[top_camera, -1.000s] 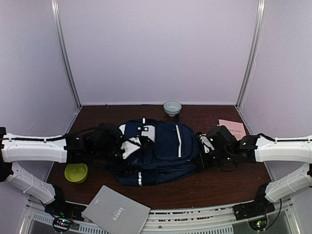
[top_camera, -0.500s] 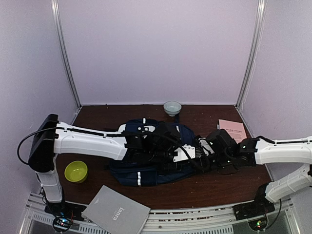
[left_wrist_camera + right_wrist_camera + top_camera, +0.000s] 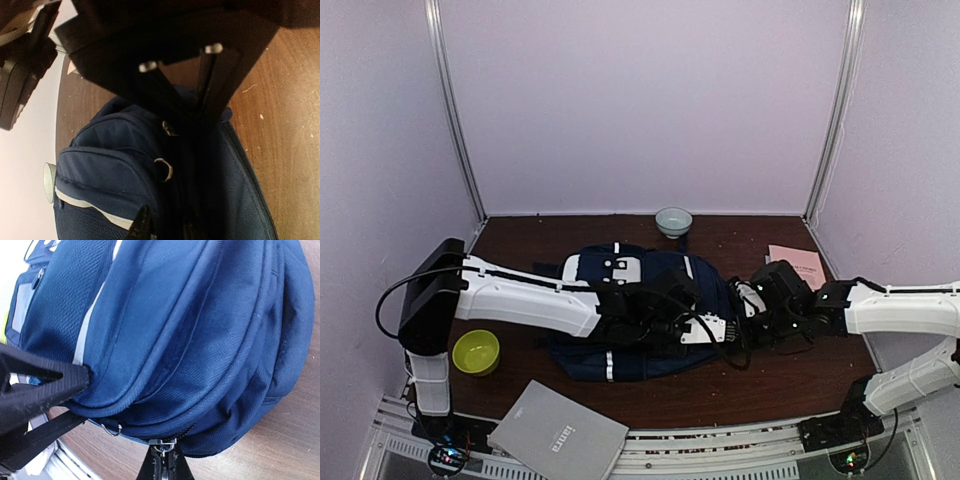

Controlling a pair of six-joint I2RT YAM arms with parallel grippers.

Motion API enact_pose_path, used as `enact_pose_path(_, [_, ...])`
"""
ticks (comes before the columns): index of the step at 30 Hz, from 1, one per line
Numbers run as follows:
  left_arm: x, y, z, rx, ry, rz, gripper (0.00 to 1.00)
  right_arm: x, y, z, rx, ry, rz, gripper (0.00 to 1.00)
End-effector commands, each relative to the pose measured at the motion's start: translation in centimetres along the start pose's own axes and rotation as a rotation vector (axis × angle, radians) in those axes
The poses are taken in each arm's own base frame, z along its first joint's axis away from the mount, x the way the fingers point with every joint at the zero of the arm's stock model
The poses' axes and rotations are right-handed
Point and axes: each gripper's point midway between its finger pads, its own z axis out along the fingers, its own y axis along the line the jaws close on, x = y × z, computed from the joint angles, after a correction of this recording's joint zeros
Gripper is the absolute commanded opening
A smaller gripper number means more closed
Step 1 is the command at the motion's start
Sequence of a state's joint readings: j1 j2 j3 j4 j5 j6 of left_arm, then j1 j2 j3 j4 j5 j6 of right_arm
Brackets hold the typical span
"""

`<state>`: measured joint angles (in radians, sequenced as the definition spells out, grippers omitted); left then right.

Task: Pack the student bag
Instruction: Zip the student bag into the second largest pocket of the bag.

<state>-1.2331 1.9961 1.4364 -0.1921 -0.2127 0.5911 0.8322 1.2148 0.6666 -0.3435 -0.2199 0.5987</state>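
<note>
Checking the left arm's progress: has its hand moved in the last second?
Yes. The left hand crossed rightward over the backpack, away from the green bowl.

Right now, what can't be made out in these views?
1. Whether the left gripper touches the bag: left wrist view, its tips stand apart in deep shadow over the bag.
2. Whether the bag is open: top view, the left arm covers it.
3. Most of the right gripper: right wrist view, bottom edge cuts it; only the tips show, shut on a zip pull.
4. Print on the pink book: top view, too small.
</note>
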Motion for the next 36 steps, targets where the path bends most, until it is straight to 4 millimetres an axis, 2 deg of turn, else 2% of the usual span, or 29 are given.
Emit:
enact_pose_path(1, [2.9,0.4,1.5,-0.07,0.129,0.034,0.12,-0.6,-1.3,-0.9,0.033,-0.008,0.035,0.0])
enact_pose_path(3, [3.8,0.0,1.3,-0.064,0.157,0.042,0.01,-0.8,-3.3,-1.5,0.116,-0.012,0.05,0.0])
enact_pose_path(7, [5.7,-0.8,0.1,-0.053,0.211,0.034,0.0,-1.6,-7.0,-3.4,0.321,-0.004,0.023,0.0])
enact_pose_path(10, [6.1,-1.8,-1.7,-0.014,0.18,0.005,0.0,-2.0,-9.2,-4.3,0.453,0.031,-0.02,0.0])
enact_pose_path(14, [6.1,-4.1,-4.5,0.09,0.091,-0.01,0.0,-3.4,-10.5,-5.6,0.59,0.09,-0.085,0.0])
enact_pose_path(17, [7.4,-5.7,-5.9,0.132,0.09,0.003,0.0,-4.8,-11.3,-7.1,0.685,0.104,-0.133,0.0])
enact_pose_path(19, [7.7,-6.2,-6.8,0.156,0.08,0.008,0.0,-5.8,-11.2,-7.3,0.694,0.099,-0.162,0.0])
enact_pose_path(23, [6.5,-7.3,-9.1,0.194,-0.028,0.052,0.0,-8.5,-10.2,-5.8,0.662,0.099,-0.237,0.0])
enact_pose_path(27, [6.2,-7.6,-9.6,0.181,-0.058,0.078,0.0,-12.3,-9.6,-2.6,0.619,0.088,-0.278,0.0])
enact_pose_path(30, [6.6,-7.7,-9.4,0.18,-0.032,0.05,0.0,-12.0,-9.3,0.3,0.586,0.169,-0.273,0.0])
enact_pose_path(33, [7.1,-6.9,-9.9,0.131,-0.014,-0.04,0.0,-10.0,-8.5,2.8,0.49,0.183,-0.262,0.0])
enact_pose_path(34, [7.1,-6.3,-10.2,0.096,-0.017,-0.081,0.07,-9.3,-8.0,3.5,0.443,0.182,-0.249,0.0])
enact_pose_path(36, [7.3,-5.2,-11.2,0.043,-0.023,-0.188,0.6,-7.6,-7.0,4.7,0.356,0.193,-0.221,0.0])
